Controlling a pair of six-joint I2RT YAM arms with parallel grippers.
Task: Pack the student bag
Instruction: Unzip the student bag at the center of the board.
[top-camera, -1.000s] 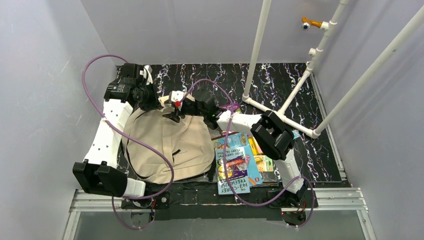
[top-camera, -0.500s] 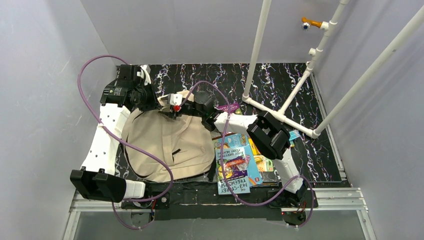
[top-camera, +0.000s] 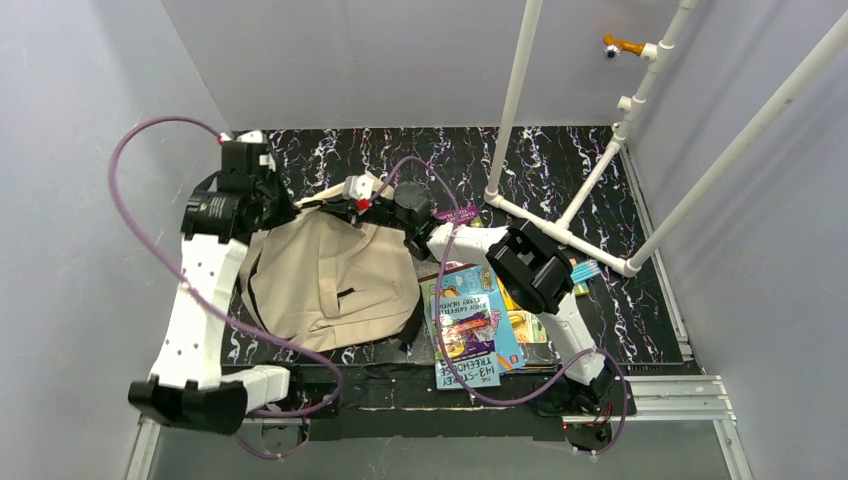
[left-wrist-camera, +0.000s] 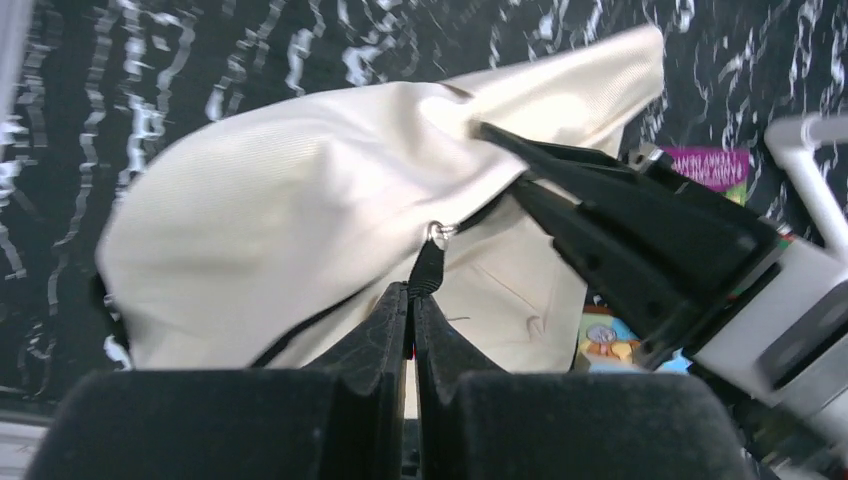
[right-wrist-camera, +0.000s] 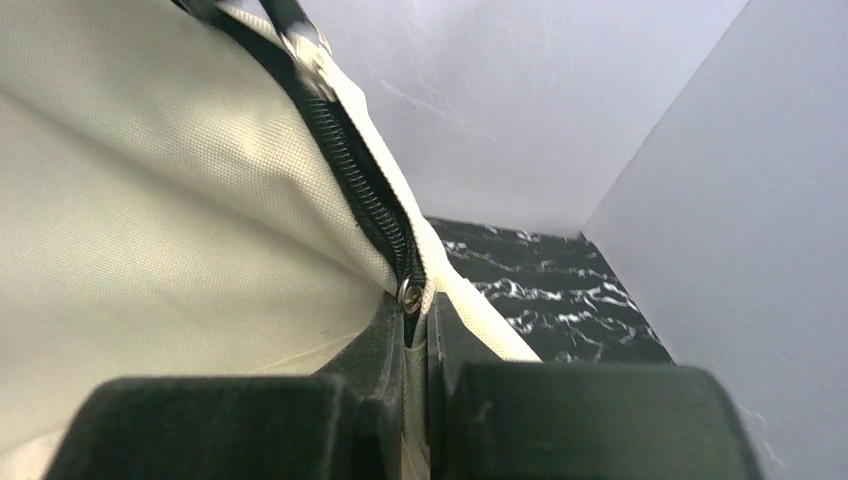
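The student bag (top-camera: 330, 275), beige fabric with a black zip, lies on the left half of the table, its far edge lifted between both grippers. My left gripper (top-camera: 292, 206) is shut on the black zip pull (left-wrist-camera: 425, 275), which hangs from a small metal ring. My right gripper (top-camera: 335, 199) is shut on the bag's fabric edge (right-wrist-camera: 470, 310) at the end of the zip teeth (right-wrist-camera: 370, 195). In the left wrist view the right gripper's black fingers (left-wrist-camera: 600, 215) press into the bag's top. The bag's inside is hidden.
A stack of colourful books (top-camera: 472, 325) lies right of the bag, under the right arm. A purple item (top-camera: 462, 213) sits behind them. A white pipe frame (top-camera: 560, 225) stands at the back right. Grey walls close in the left and far sides.
The right gripper has closed on the bag's edge. The left arm has moved left and up with the zip pull. The bag's top edge is now raised and stretched.
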